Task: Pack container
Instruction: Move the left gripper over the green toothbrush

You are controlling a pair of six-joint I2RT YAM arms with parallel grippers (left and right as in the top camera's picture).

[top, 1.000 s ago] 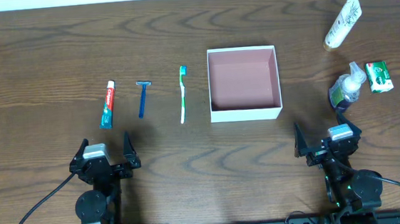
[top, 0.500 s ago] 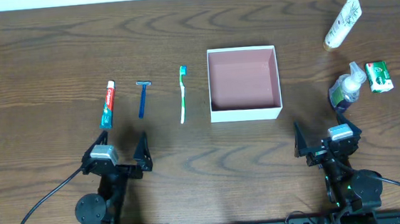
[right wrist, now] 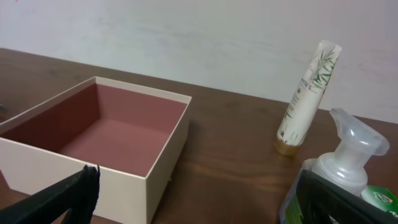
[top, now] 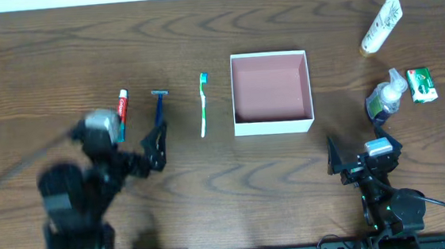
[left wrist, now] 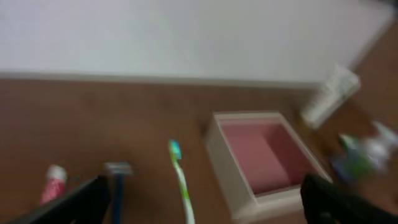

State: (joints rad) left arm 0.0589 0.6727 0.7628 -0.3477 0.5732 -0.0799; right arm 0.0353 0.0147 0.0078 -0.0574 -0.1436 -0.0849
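On the wooden tabletop (top: 215, 29) the container (top: 274, 125) stands at the middle. The blurred left arm (top: 69, 192) reaches forward well to its left, and the right arm (top: 392, 203) sits folded low off its near right corner. The left gripper (top: 138, 137) has its fingers spread wide, one beside the blue razor (top: 158, 107); the right gripper (top: 358, 149) also gapes wide, touching nothing.

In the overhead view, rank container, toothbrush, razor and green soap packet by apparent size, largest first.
container
toothbrush
razor and green soap packet: the razor is longer, the packet broader, so no ranking between them.
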